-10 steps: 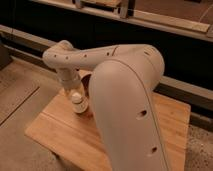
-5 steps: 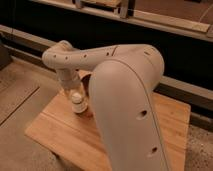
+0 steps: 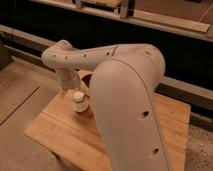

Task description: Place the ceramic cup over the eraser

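The ceramic cup (image 3: 79, 102) is small and white and stands on the wooden table (image 3: 60, 135) with its narrower round end up. The gripper (image 3: 68, 92) hangs from the white arm (image 3: 80, 56), right at the cup's upper left side. It does not grip the cup. A thin reddish sliver at the cup's right base may be the eraser (image 3: 89, 109); most of it is hidden by the cup and the arm. A dark maroon bowl (image 3: 86, 80) peeks out behind the cup.
The arm's large white link (image 3: 130, 105) fills the middle and right of the view and hides much of the table. A dark wall with a ledge (image 3: 165, 22) runs behind. Speckled floor (image 3: 20, 95) lies to the left.
The cup and the gripper have hardly shifted. The big arm link has barely moved.
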You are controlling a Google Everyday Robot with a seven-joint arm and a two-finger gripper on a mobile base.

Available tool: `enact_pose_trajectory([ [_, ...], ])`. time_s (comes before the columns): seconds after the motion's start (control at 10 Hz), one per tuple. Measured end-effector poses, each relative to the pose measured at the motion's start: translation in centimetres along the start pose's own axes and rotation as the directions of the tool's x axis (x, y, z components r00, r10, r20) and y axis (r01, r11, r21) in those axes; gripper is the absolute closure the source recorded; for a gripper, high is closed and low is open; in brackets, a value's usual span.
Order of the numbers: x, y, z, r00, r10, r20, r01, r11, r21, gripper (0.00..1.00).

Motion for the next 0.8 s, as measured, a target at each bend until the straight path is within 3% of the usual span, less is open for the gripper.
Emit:
enact_pose_trajectory([
  [0.2, -0.4, 0.6, -2.2, 0.999, -0.011, 0.046, 0.012, 1.000, -0.016, 0.20],
  [0.3, -0.7, 1.2, -4.4, 0.995, -0.020, 0.093, 0.024, 0.999, -0.035, 0.20],
  [0.6, -0.3, 3.0, -8.7, 0.983, -0.055, 0.173, 0.066, 0.996, -0.059, 0.20],
  [0.8, -0.2, 3.2, -9.7, 0.981, -0.057, 0.188, 0.070, 0.996, -0.062, 0.20],
])
